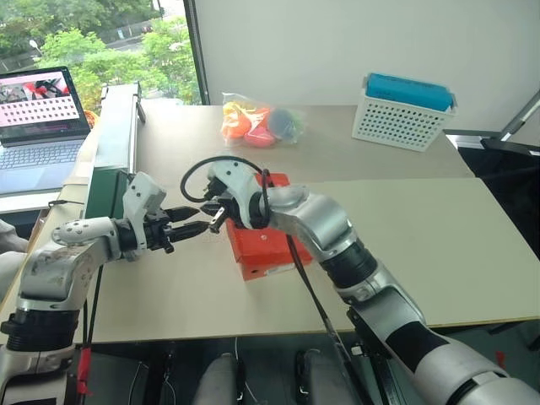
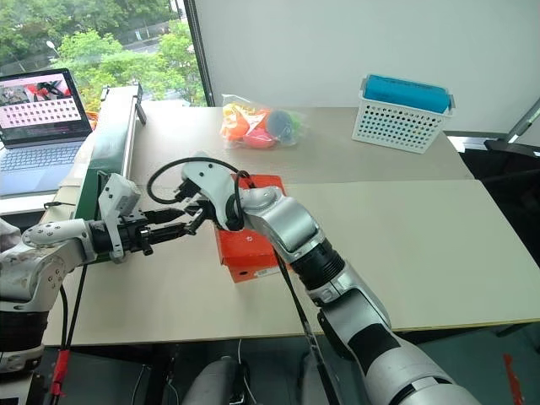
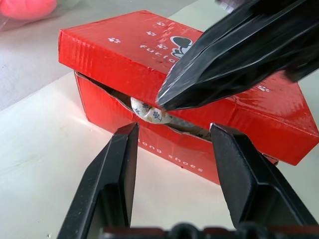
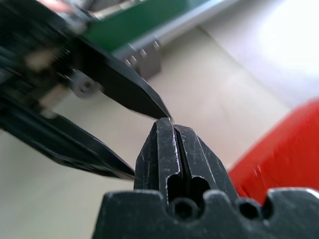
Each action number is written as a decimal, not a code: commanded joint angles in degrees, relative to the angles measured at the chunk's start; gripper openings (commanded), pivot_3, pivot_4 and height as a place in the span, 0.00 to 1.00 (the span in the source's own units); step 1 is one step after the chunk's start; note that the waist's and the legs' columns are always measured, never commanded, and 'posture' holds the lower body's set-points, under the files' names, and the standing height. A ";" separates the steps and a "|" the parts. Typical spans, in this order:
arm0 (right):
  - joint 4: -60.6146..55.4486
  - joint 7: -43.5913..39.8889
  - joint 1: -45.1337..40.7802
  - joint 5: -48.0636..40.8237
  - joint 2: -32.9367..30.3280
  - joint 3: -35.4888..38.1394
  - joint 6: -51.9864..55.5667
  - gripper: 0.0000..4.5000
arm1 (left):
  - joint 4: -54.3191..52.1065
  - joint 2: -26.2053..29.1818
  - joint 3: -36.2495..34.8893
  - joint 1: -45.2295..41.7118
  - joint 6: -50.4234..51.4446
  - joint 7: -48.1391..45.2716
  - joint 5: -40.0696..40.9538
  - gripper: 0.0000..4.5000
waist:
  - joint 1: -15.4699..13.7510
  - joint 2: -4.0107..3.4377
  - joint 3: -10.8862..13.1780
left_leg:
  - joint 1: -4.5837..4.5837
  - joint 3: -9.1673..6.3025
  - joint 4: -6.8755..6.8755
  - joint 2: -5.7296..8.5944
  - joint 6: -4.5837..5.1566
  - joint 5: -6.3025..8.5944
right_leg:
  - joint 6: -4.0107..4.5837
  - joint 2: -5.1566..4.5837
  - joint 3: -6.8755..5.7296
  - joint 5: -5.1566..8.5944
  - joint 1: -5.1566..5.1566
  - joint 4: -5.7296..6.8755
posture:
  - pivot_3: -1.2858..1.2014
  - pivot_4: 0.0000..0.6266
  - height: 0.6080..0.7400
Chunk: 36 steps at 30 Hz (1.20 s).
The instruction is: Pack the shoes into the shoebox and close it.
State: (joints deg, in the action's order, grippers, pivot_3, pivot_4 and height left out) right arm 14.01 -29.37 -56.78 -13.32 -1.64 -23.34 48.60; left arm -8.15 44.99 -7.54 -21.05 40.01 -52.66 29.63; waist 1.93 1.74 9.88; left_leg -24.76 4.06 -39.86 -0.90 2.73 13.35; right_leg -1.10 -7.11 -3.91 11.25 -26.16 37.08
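The orange-red shoebox (image 1: pixel 263 245) lies on the table's middle with its flap lid (image 3: pixel 149 45) down but not flush. In the gap along its side a cream patterned bit (image 3: pixel 148 112) shows, apparently a shoe; the rest of the shoes is hidden inside. My right gripper (image 3: pixel 162 102) is shut on nothing, its tip at the lid's edge just above that bit. My left gripper (image 3: pixel 174 128) is open and level, pointing at the same side of the box a little short of it. Its fingers (image 4: pixel 129 94) stand right beside the right gripper's tip (image 4: pixel 167 122).
A clear bag of orange, pink and blue things (image 1: pixel 257 122) lies behind the box. A white perforated basket with a blue top (image 1: pixel 405 114) stands at the back right. A green machine (image 1: pixel 110 164) and a laptop (image 1: pixel 38 126) are at the left.
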 commanded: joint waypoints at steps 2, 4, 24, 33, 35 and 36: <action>-0.11 -0.38 -0.62 0.50 1.01 2.93 -2.01 0.02 | -1.69 0.17 -1.27 -0.34 -0.61 0.06 0.81 0.54 | 0.16 0.00 0.00 | 0.00 0.00 0.01 -0.01 -0.01 0.00 | 0.00 0.01 0.00 0.00 -0.01 0.01 | 0.52 0.24 0.69; -0.33 -0.56 -1.48 0.57 0.53 4.27 -1.76 0.02 | -1.85 0.20 -1.41 -0.14 -0.55 0.07 0.93 0.54 | 0.23 0.00 0.00 | 0.00 0.00 0.01 -0.01 -0.01 0.00 | 0.00 0.01 0.00 0.00 0.00 0.01 | 0.52 0.24 0.69; 3.83 -3.20 0.85 9.33 -4.80 -4.79 -4.82 0.02 | -1.06 -0.03 -0.69 -0.80 -0.76 -0.14 0.44 0.54 | 0.47 0.00 0.00 | 0.00 0.02 0.02 0.00 0.00 0.00 | 0.00 0.00 0.01 0.01 -0.01 0.00 | 0.52 0.24 0.69; 17.31 -5.54 2.59 17.21 0.17 -10.22 -12.16 0.02 | -1.58 0.23 -1.22 -0.20 -0.29 0.37 0.55 0.54 | 1.11 0.08 -0.13 | 0.82 0.06 0.12 -0.11 -0.06 0.05 | 0.03 0.07 0.09 0.07 0.70 -0.02 | 0.52 0.24 0.69; 20.66 -6.65 2.03 19.22 1.05 -11.46 -14.19 0.02 | -1.75 0.25 -1.28 -0.09 -0.17 0.48 0.63 0.54 | 1.27 0.06 -0.19 | 1.28 0.04 0.17 -0.15 -0.13 0.14 | -0.04 0.10 0.09 0.20 1.09 -0.06 | 0.52 0.24 0.69; 22.85 -6.99 1.70 20.17 1.65 -11.85 -15.38 0.02 | -1.84 0.23 -1.32 -0.02 -0.10 0.56 0.69 0.54 | 1.42 0.05 -0.26 | 1.43 0.04 0.18 -0.16 -0.15 0.17 | -0.27 0.10 0.09 0.38 1.18 -0.06 | 0.52 0.24 0.69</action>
State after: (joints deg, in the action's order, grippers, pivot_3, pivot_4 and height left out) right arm 29.47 -34.21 -57.67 4.78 -1.06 -30.86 33.28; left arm -8.16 44.82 -7.58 -20.90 40.01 -52.29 29.59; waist 3.35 1.79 9.62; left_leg -23.24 4.10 -39.64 -1.07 2.57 13.53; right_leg -1.35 -7.00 -3.81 11.65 -24.93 37.03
